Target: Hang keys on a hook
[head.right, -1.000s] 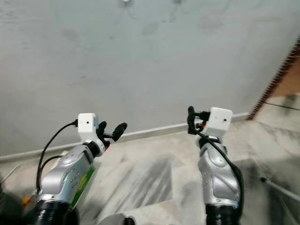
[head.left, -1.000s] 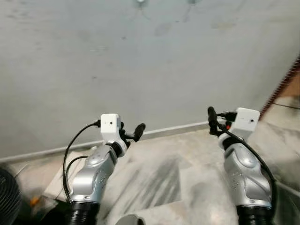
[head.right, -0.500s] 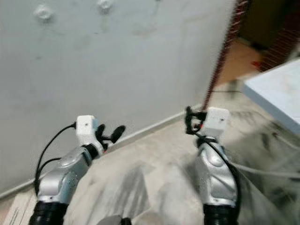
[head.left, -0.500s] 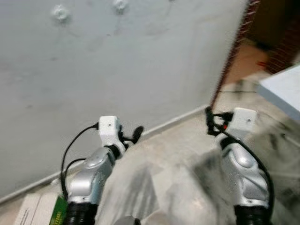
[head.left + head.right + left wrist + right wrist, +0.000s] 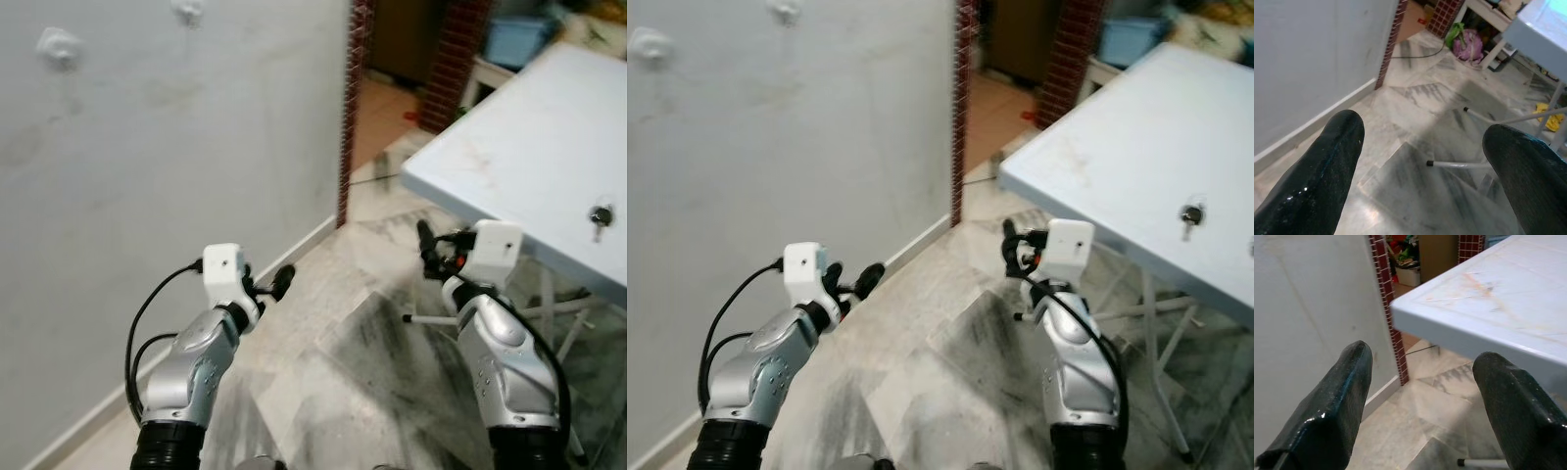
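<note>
The keys (image 5: 600, 215) lie on the pale blue surface (image 5: 509, 147), near its front edge, beyond the right end effector (image 5: 427, 257). Both it and the left end effector (image 5: 278, 282) hold their fingers apart and empty. The keys are likely light, hard, loose and jingly; pinching the ring or key head should hold best. Hooks (image 5: 57, 46) sit on the wall, well apart from the surface.
</note>
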Controlling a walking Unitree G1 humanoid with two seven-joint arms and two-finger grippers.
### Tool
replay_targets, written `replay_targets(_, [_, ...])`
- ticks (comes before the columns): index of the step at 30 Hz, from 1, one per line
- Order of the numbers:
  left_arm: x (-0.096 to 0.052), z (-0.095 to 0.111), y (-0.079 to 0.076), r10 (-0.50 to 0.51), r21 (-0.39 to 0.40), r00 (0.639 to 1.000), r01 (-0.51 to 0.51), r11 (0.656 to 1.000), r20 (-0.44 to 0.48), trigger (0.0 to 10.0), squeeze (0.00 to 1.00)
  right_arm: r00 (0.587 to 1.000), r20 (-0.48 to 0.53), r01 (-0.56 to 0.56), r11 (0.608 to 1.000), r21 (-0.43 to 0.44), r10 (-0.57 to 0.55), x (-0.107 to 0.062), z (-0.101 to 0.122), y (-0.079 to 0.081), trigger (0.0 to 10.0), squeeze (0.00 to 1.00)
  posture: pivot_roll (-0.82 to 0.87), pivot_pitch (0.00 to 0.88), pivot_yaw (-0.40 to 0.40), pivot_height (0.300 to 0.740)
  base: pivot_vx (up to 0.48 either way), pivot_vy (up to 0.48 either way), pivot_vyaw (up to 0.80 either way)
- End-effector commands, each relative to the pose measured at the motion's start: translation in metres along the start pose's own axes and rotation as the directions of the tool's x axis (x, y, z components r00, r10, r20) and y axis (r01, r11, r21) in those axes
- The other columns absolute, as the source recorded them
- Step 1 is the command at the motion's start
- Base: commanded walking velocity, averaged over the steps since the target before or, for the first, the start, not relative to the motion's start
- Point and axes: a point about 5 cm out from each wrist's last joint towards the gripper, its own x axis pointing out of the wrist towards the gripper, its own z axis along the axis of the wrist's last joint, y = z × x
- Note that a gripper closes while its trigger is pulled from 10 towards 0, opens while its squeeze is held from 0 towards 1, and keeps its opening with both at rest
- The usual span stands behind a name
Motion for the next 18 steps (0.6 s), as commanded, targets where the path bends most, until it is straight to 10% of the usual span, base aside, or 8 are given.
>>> replay_targets(1, [0.0014, -0.0029, -0.0037, -0.007, -0.007, 1.0, 0.007, 1.0, -0.007, 10.0, 0.0, 1.0, 0.002, 0.002, 1.0, -0.014, -0.002, -0.0022, 0.0021, -0.003, 10.0, 0.0, -0.03, 0.121, 0.038, 0.74, 0.281, 0.0, 0.0])
replay_targets(18, [0.0075, -0.0055, -0.0096, -0.023, -0.011, 1.0, 0.023, 1.0, -0.013, 10.0, 0.0, 1.0, -0.002, -0.012, 0.999, -0.033, 0.012, -0.0045, 0.0033, -0.0011, 10.0, 0.0, -0.06, 0.113, 0.034, 0.74, 0.276, 0.0, 0.0])
